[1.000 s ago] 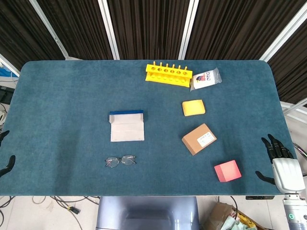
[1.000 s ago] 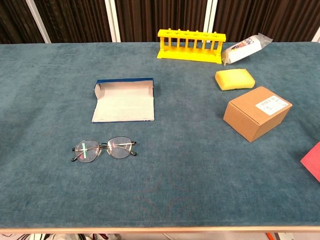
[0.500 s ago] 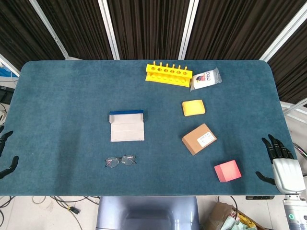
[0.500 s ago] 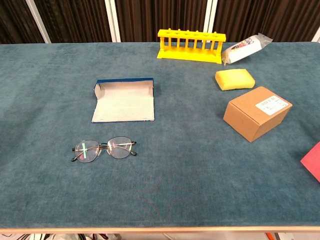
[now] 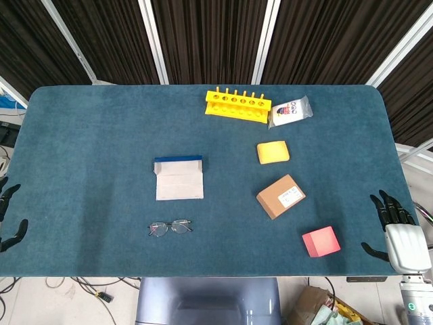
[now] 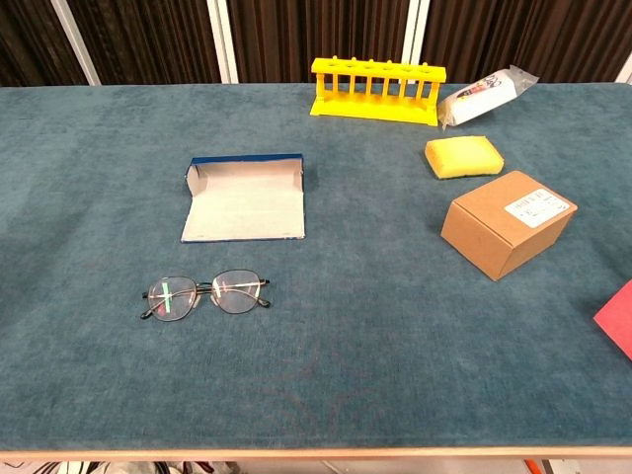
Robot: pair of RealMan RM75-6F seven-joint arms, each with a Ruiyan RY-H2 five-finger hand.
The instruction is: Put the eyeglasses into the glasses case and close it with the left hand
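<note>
Eyeglasses (image 6: pixel 205 293) lie on the blue felt table (image 5: pixel 81 149), just near of the open glasses case (image 6: pixel 243 200). Dark pleated curtains hang behind. Both the left hand (image 5: pixel 8 215) and right hand (image 5: pixel 399 233) hover off the table's edges, fingers spread, holding nothing.

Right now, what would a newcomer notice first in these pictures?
Probably the yellow rack at the table's far edge, bright against the blue cloth. Next the open case near the middle, with the glasses lying apart on its near side. The pink block sits near the right hand.
</note>
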